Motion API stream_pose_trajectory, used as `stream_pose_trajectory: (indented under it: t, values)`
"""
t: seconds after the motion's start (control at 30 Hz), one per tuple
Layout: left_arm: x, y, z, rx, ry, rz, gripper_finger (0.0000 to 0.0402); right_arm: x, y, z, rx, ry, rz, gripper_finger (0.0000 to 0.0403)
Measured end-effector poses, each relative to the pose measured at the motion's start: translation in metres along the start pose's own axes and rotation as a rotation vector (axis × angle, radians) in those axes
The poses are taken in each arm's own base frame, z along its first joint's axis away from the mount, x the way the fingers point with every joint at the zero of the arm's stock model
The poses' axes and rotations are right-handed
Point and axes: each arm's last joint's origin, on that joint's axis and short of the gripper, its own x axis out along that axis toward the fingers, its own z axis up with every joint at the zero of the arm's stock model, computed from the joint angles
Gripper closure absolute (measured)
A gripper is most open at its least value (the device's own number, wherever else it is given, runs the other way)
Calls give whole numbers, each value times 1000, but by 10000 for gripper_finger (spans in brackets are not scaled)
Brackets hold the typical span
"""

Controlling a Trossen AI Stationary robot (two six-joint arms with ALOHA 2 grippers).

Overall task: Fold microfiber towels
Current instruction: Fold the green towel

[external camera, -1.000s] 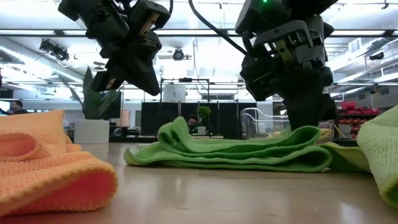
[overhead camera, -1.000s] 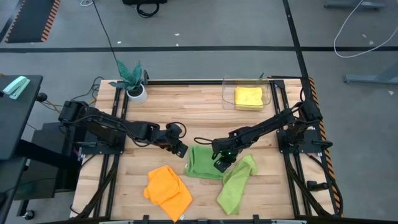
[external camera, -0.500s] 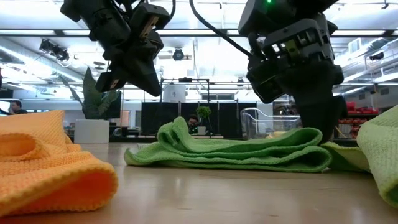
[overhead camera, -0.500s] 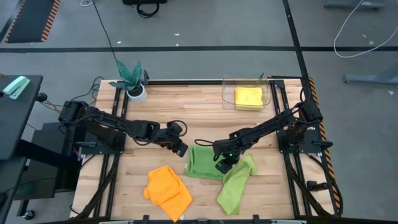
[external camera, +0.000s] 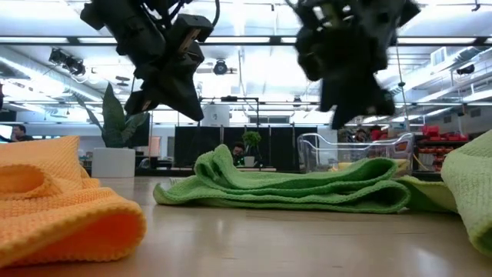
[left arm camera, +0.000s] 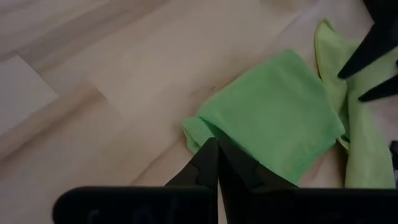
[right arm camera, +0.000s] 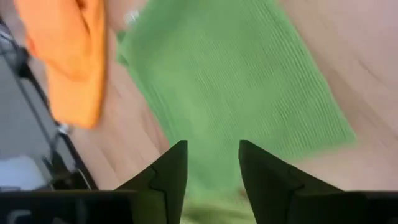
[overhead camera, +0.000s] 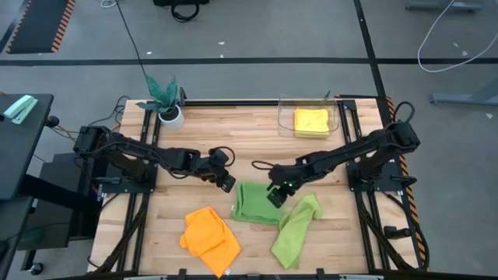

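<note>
Grey floor (overhead camera: 257, 31) all round a wooden table (overhead camera: 233, 140), crossed by dark lines, with a white cable (overhead camera: 447, 35) looping at far right and an orange-and-black striped mat (overhead camera: 43, 23) at far left. A dark side table (overhead camera: 19, 148) stands to the left with a pale green block (overhead camera: 19, 107) on it. Low view: open hall behind, ceiling strip lights (external camera: 254, 69), dark panels (external camera: 231, 146) along the far side, red bins (external camera: 442, 138) on shelves at right.

Folded green towel (external camera: 292, 188) beneath two grippers
</note>
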Motion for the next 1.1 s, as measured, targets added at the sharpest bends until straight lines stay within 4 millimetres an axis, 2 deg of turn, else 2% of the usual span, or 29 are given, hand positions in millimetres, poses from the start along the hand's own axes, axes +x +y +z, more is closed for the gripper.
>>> stream_pose_trajectory:
  t: [0.2, 0.33, 0.5, 0.63, 0.83, 1.1]
  values:
    - [2, 4, 5, -15, -14, 15, 377, 35, -16, 11, -18, 63, -58, 336]
    - [3, 4, 4, -20, -12, 14, 382, 46, -21, 11, -40, 85, -87, 393]
    - [2, 1, 1, -13, -5, 5, 391, 48, -23, 11, -63, 69, -116, 383]
    - [2, 0, 0, -6, -28, 19, 389, 49, -32, 17, -60, 56, -164, 396]
    - [2, 1, 2, -30, -79, 44, 378, 48, -62, 29, 22, 47, -202, 394]
    - [2, 2, 5, -41, -130, 73, 392, 43, -92, 48, 84, 22, -224, 396]
